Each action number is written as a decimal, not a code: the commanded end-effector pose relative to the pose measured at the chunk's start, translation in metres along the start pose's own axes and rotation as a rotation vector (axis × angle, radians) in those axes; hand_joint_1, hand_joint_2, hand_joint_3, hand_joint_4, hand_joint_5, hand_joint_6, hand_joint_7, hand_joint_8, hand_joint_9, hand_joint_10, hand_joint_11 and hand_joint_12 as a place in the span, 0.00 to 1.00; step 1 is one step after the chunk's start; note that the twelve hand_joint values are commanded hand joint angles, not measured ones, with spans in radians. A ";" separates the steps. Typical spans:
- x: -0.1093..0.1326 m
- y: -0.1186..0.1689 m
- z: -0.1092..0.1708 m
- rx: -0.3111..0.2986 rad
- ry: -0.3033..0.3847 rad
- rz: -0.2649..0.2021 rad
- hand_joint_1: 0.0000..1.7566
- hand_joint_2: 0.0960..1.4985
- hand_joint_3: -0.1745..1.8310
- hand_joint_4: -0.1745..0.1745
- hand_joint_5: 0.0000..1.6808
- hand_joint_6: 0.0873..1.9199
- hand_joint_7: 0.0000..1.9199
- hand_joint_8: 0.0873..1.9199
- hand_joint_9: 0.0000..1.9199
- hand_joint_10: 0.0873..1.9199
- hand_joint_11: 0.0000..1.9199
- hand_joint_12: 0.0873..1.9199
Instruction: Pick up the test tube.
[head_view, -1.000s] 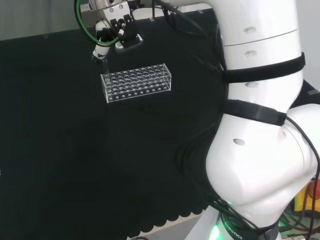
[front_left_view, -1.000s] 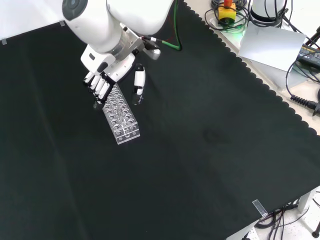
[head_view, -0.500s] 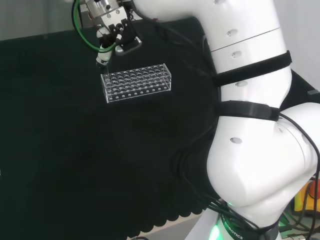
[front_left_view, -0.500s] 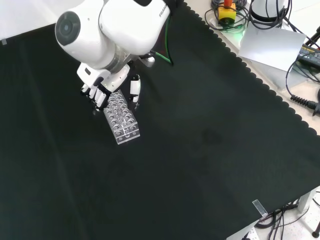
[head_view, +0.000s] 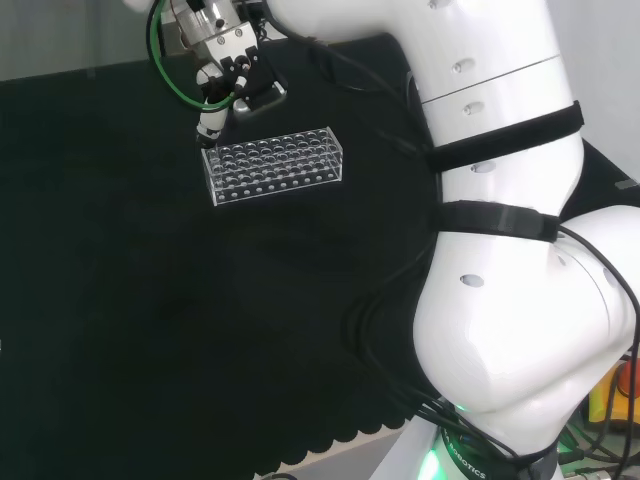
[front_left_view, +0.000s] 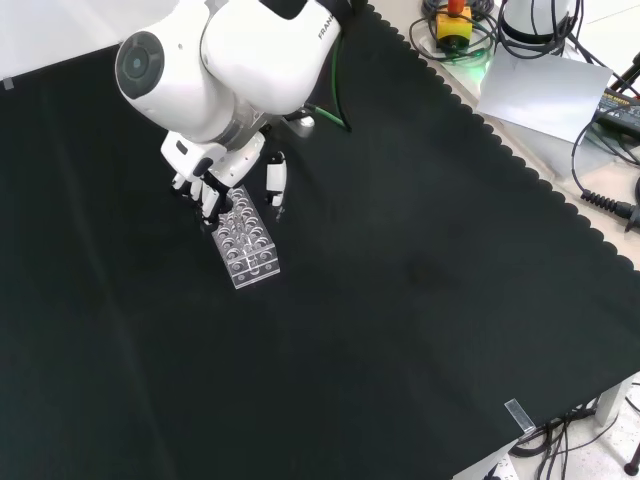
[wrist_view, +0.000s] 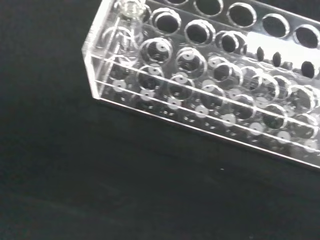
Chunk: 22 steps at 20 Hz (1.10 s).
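A clear rack (head_view: 273, 166) with many round holes stands on the black cloth of the bench (head_view: 120, 300), and the test tube (wrist_view: 129, 10) stands upright in a hole at one corner of it, its open rim just above the rack's top plate in the wrist view. In the head view the hand (head_view: 222, 82) hangs over the rack's left end, with a white fingertip pointing down at the corner where the tube sits. In the front view the hand (front_left_view: 212, 180) is at the rack's (front_left_view: 245, 238) far end, its fingers (front_left_view: 207, 194) bunched on the left side of that end and the thumb (front_left_view: 275, 183) spread apart to the right. The fingers look relaxed and not curled round the tube; whether a fingertip touches the tube's rim cannot be told. Compared with half a second ago, the hand has come lower and closer to the rack's end, while the rack lies where it was.
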<state>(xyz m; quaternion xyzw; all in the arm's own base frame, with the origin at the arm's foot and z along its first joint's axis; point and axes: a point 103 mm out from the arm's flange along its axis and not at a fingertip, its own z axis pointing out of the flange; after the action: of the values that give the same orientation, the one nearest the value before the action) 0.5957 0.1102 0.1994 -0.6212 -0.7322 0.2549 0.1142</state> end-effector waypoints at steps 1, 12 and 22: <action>0.005 0.000 -0.002 -0.020 0.038 -0.011 0.39 0.56 0.19 0.05 0.28 0.18 0.43 0.45 0.31 0.39 0.07 0.79; 0.009 0.001 0.001 -0.017 0.030 -0.014 0.42 0.54 0.21 0.05 0.27 0.24 0.47 0.44 0.34 0.38 0.08 0.79; 0.024 0.006 0.000 -0.046 0.063 -0.007 0.47 0.50 0.26 0.01 0.33 0.33 0.56 0.42 0.43 0.34 0.12 0.78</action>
<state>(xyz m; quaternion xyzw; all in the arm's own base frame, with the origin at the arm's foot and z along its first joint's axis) 0.5955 0.1296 0.1921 -0.6248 -0.7372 0.2274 0.1203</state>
